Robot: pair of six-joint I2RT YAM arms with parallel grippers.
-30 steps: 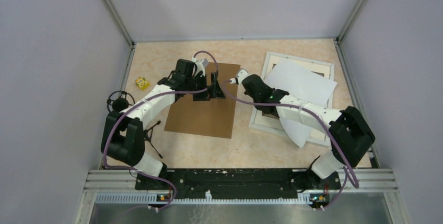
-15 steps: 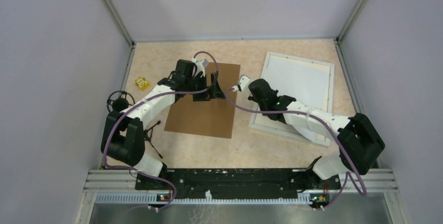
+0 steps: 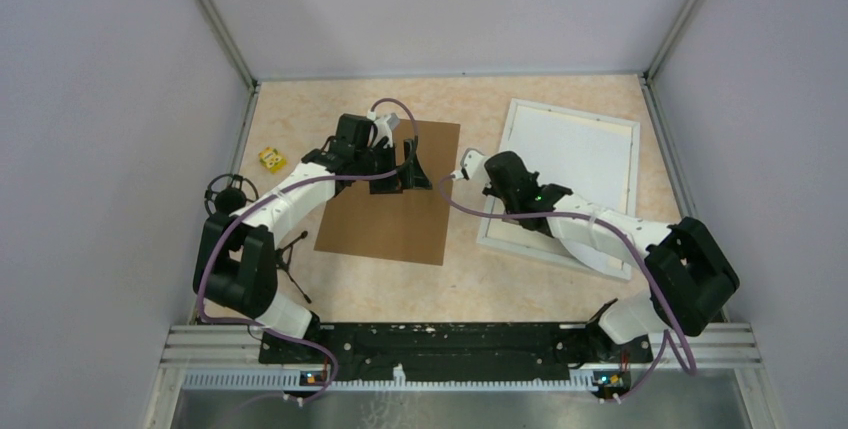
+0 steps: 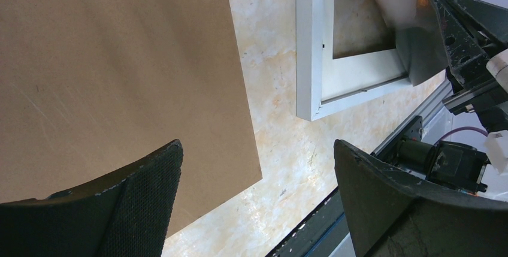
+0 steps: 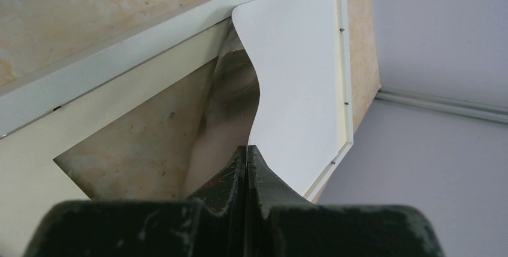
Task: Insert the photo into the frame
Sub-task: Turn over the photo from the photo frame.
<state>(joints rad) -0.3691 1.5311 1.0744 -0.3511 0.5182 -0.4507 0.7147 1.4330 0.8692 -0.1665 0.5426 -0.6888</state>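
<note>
Beige marbled tabletop (image 3: 300, 119), frame (image 3: 577, 112), photo (image 3: 580, 154), lilac walls (image 3: 450, 9)

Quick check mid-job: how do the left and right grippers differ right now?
The left gripper is wide open; the right gripper is pressed shut. The left gripper holds nothing, while the right gripper pinches the curled edge of the photo. The left gripper sits at the edge of the brown board; the right gripper is over the frame. Both have the same dark fingers.
</note>
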